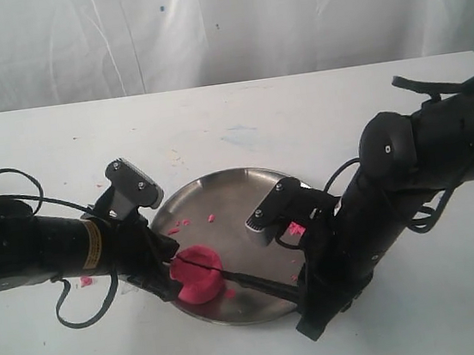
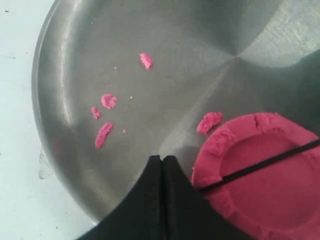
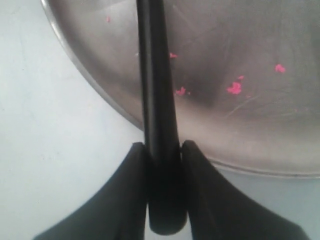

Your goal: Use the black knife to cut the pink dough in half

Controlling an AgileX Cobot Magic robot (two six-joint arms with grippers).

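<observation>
- Dough: bright pink, thick round puck of soft modelling dough (image 1: pixel 199 274) with a dished top and a raised, cracked rim. It sits at the near-left edge of the round stainless-steel plate (image 1: pixel 231 197). Judged soft and slightly tacky, giving under a blade rather than resisting; likely to slide on the smooth steel unless steadied at its side.
- Knife: slim all-black knife (image 1: pixel 254 280), thin blade laid across the middle of the puck's top, handle reaching right past the plate's near rim. Judged light and stiff; best held by the handle, as it is here.
- Right gripper (image 3: pixel 162 165): both fingers pressed against the rounded black handle, clamping it between them, the handle's butt end just behind the fingers. The arm reaches in low from the right, bent at the elbow, wrist angled down toward the plate's near edge.
- Left gripper (image 2: pixel 162 165): fingers pressed together with no gap and nothing between them, tips just beside the puck's left side; contact cannot be told. The arm lies nearly level across the white table (image 1: pixel 298 109) from the left.
- Crumbs: small pink dough crumbs (image 2: pixel 104 134) scattered on the plate's left and middle, a few on the table.
</observation>
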